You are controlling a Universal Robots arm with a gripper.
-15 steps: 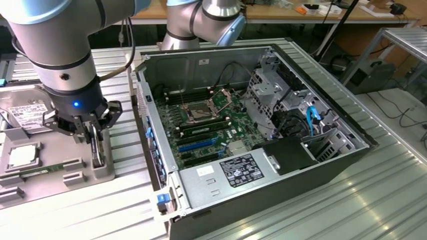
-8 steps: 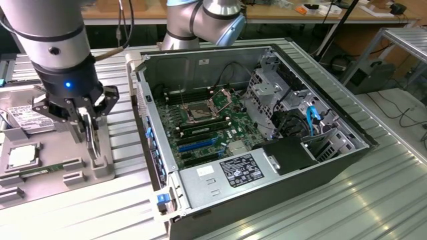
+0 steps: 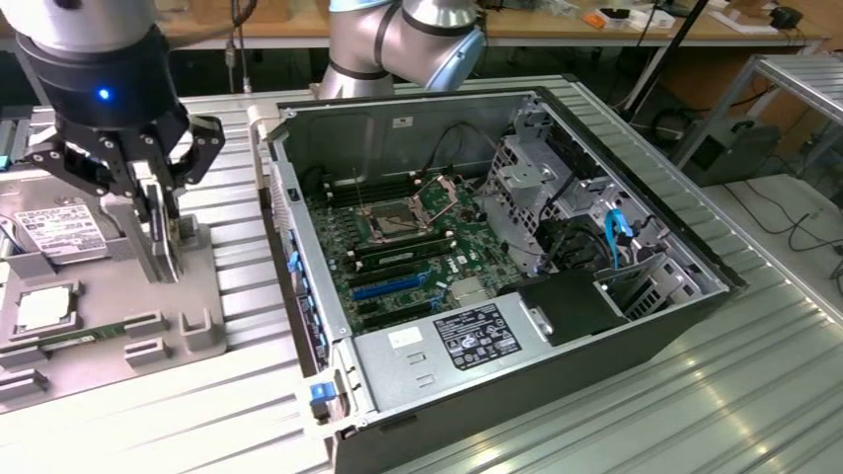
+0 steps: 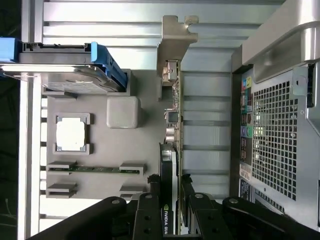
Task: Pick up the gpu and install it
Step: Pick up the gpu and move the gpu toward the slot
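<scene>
The gpu (image 3: 169, 255) stands on edge at the grey parts tray (image 3: 197, 316), on the exterior view's left. My gripper (image 3: 156, 222) comes down on it from above and is shut on it, one finger on each flat side. In the wrist view the gpu (image 4: 169, 160) appears edge-on as a thin dark card. Its silver end bracket (image 4: 175, 42) is at the end farthest from my gripper (image 4: 170, 195). The card's lower edge is at the tray's holder; I cannot tell whether it is lifted clear.
The tray also holds a silver hard drive (image 3: 59, 232), a CPU (image 3: 42, 308) and a RAM stick (image 3: 93, 336). To the exterior view's right lies the open computer case (image 3: 685, 296), its motherboard (image 3: 395, 267) exposed with blue slots (image 3: 389, 284). Ribbed metal tabletop lies around both.
</scene>
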